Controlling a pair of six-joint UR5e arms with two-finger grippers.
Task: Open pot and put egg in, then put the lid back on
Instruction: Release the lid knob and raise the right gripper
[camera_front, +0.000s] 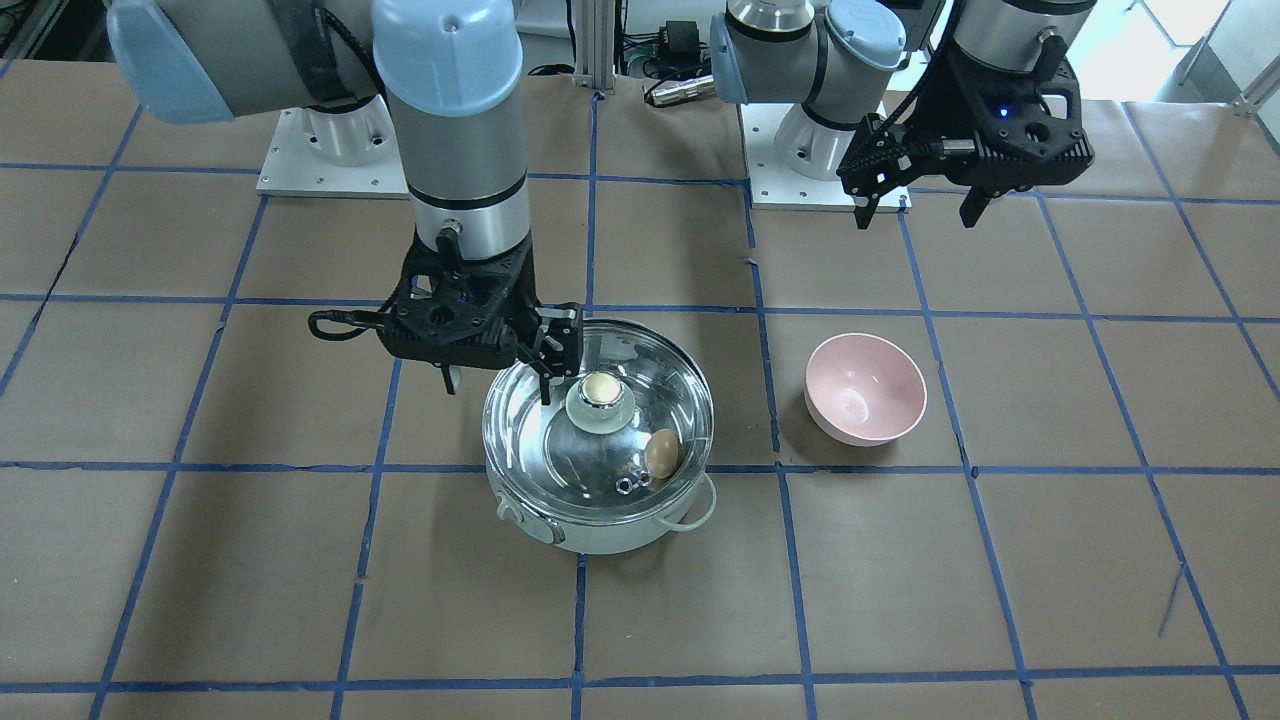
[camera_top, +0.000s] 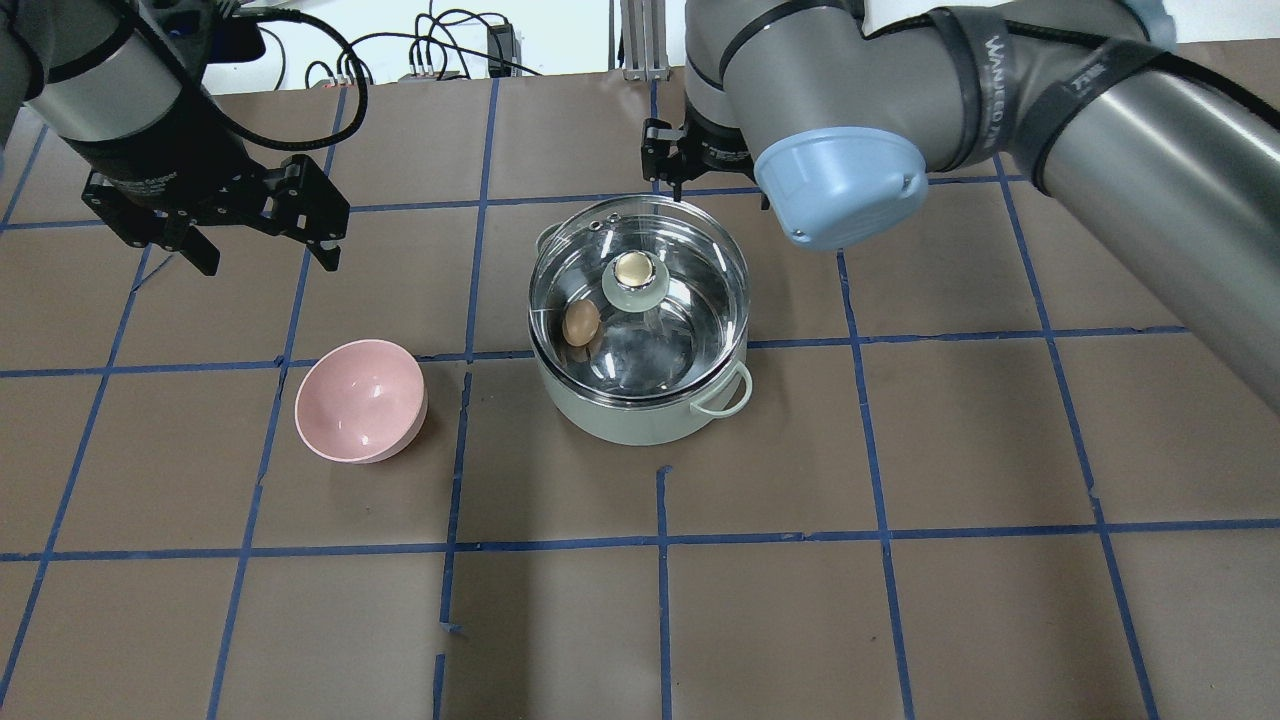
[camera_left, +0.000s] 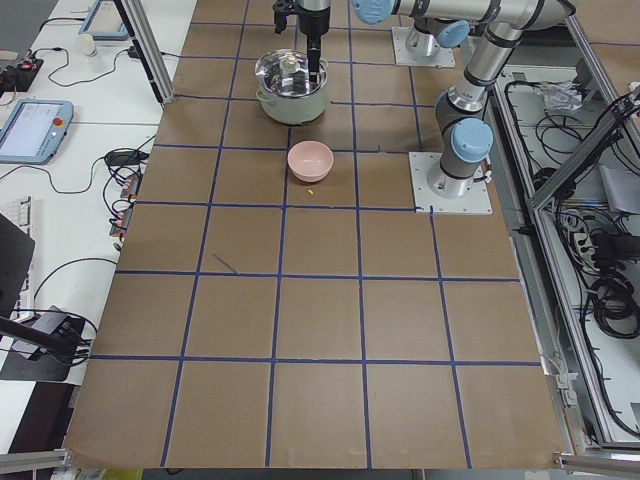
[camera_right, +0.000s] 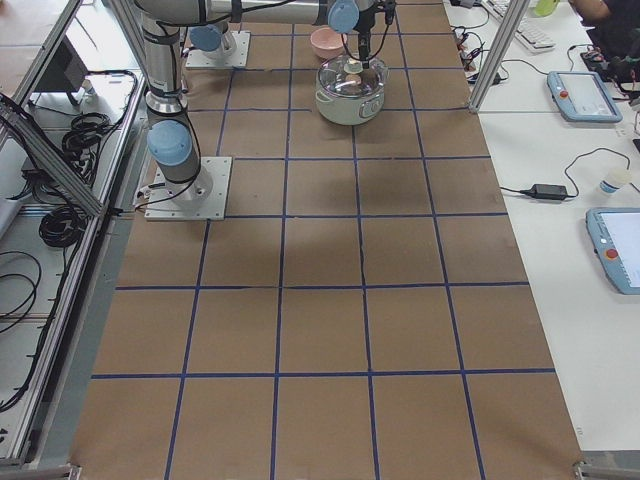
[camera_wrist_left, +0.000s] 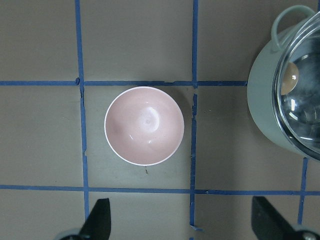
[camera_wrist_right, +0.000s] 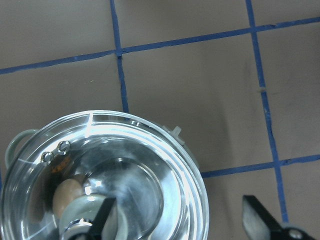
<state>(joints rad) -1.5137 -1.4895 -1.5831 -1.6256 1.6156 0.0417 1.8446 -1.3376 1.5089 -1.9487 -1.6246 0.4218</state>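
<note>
At the centre of a brown table (camera_top: 900, 450) marked into squares with blue tape, the pot (camera_top: 640, 420) is set upright. It is pale mint green, with a loop handle on each side. The lid (camera_top: 690, 300), of clear glass, is seated on the pot's rim and closes it. A round knob (camera_top: 636, 272) with a brass-coloured top is fixed at the lid's middle, and two small metal-ringed vent holes (camera_front: 622, 487) are set near its edge.

The egg (camera_top: 581, 322), tan-brown, is seen through the glass. It lies inside the pot on the shiny steel, near the wall on the robot's left side, between the knob and the rim.

The right gripper (camera_front: 498, 385) is held low over the pot on the knob's right side, pointing down. Its fingers are spread wide and nothing is gripped. One finger (camera_front: 546, 385) is above the lid near its rim, clear of the knob. The other finger hangs outside the pot's rim.

The left gripper (camera_top: 268, 262) is held above the table, well apart from the pot. Its fingers are also spread, with nothing between them. A pink bowl (camera_top: 360, 400) is set on the table to the pot's left, below and near this gripper, and is shown from above in the left wrist view.
</note>
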